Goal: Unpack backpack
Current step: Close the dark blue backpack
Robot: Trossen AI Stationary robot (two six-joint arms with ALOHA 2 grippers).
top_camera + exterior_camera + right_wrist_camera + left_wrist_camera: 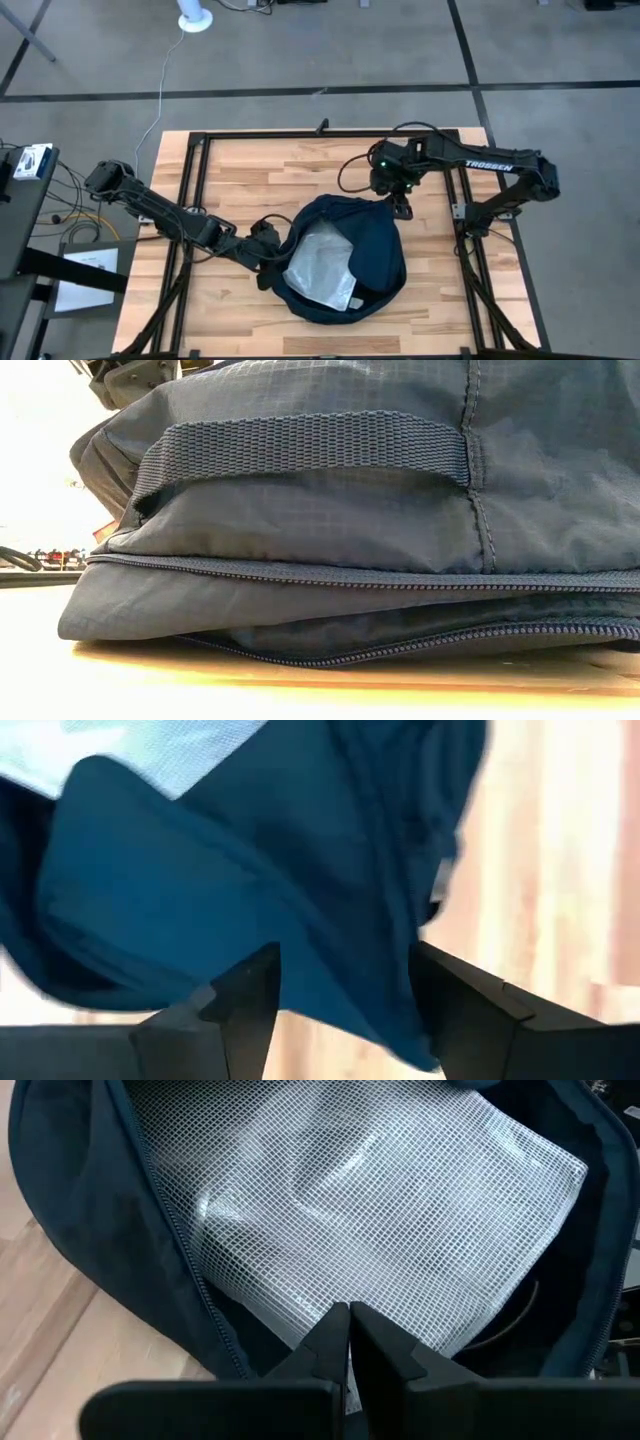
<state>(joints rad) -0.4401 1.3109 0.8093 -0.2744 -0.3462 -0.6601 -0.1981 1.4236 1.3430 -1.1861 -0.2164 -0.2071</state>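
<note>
From above I see the backpack lying open on the wooden table, a little toward the right of its middle, with a white mesh pouch showing inside the opening. My left gripper sits at the bag's left rim, fingers pressed together with nothing between them. In the left wrist view those closed fingertips point into the opening, just over the near edge of the mesh pouch, with the zipper edge of the backpack running beside them.

My right gripper is at the bag's far right corner. Its wrist view shows the two fingers standing apart, with a fold of the blue backpack fabric hanging in the gap between them; I cannot tell whether the fabric touches either finger.

The low view gives me what the others do not: the backpack side-on, filling the picture, with its woven carry strap across the top and two zipper lines near the tabletop. It shows little of either arm. The pouch appears only from above and in the wrist views.
</note>
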